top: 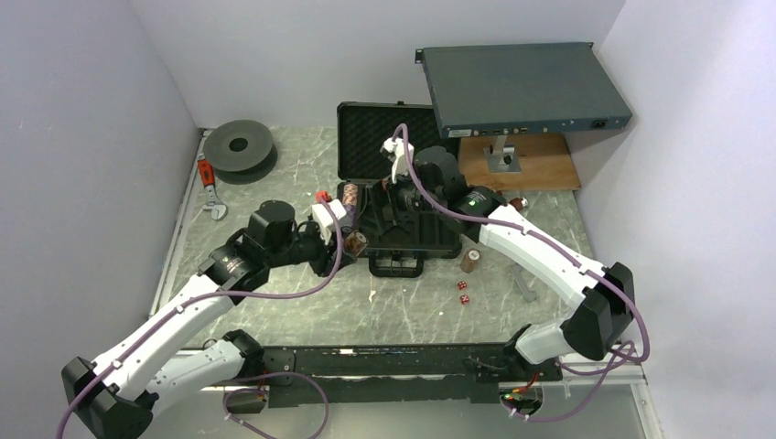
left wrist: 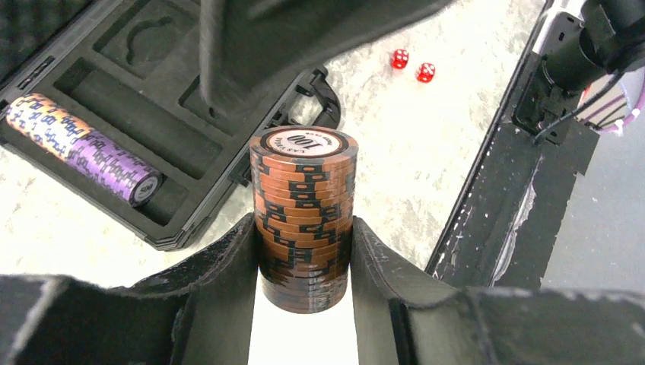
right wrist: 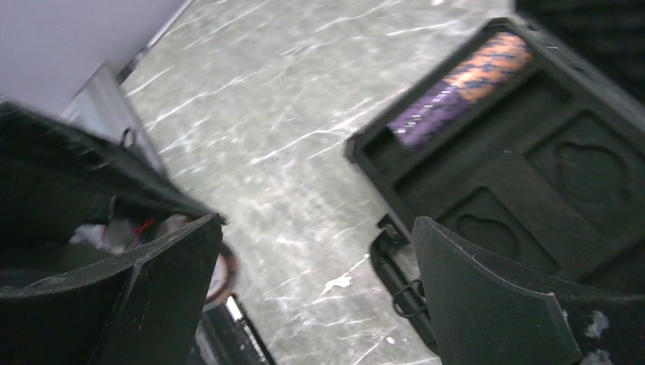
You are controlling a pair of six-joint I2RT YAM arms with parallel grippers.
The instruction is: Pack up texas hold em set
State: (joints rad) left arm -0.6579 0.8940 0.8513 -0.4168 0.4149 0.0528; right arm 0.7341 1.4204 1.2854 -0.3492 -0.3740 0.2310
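The black briefcase (top: 400,219) lies open at the middle of the table (top: 302,293), its egg-crate foam lid (top: 371,137) leaning back on the far side and its handle (top: 396,267) towards the near edge. In the slotted tray (left wrist: 144,114) a purple chip stack (left wrist: 84,144) lies on its side in the long slot at the tray's left edge; the other slots in view hold nothing.

Just beside the tray's near-left corner, the left gripper (left wrist: 303,251) is clamped on a brown chip stack (left wrist: 304,182), one finger pressing each side, the top chip facing the wrist camera. The stack's base is clear of the table.

The right gripper (right wrist: 316,222) hangs above the tray with its jaws spread wide and nothing between them.

A second brown stack (top: 471,260) stands upright on the table just right of the case's near-right corner. Two small red dice (top: 463,291) lie near it, towards the near edge.

Farther out, a grey rack box (top: 522,87) sits tilted at the far right above a wooden board (top: 549,169), and a dark round spool (top: 240,146) rests at the far left.
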